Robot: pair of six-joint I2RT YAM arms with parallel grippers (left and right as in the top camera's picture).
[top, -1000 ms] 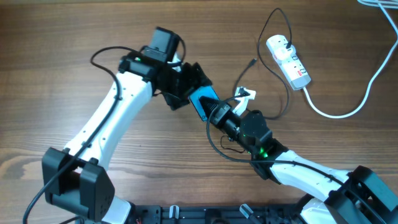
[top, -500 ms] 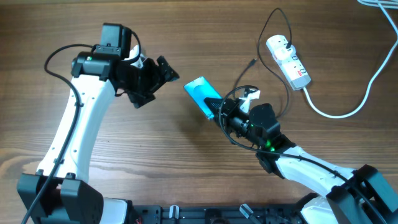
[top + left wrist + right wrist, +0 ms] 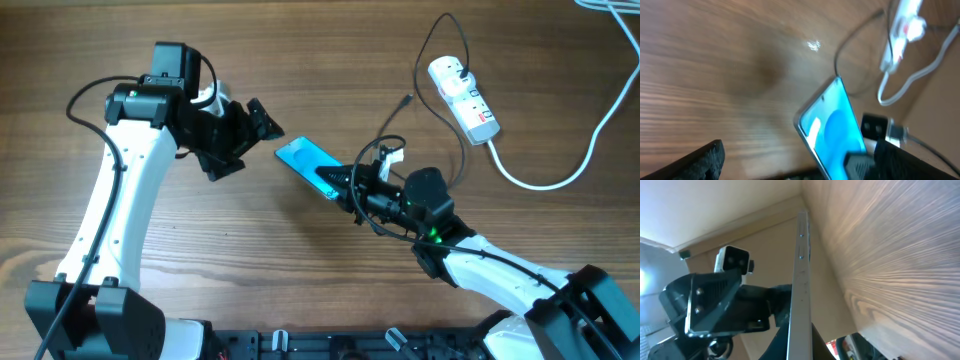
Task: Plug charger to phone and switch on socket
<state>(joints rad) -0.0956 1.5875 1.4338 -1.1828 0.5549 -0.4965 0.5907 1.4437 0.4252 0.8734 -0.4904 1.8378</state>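
Gripping phone (image 3: 306, 163), right gripper (image 3: 343, 183) swung it leftward.

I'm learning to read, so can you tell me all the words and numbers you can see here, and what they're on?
There are no words or numbers clear enough to read in these pictures.
Phone: bright blue screen with pale blurry shapes, no letters can be made out.
Power strip: small red marks, too tiny to read.
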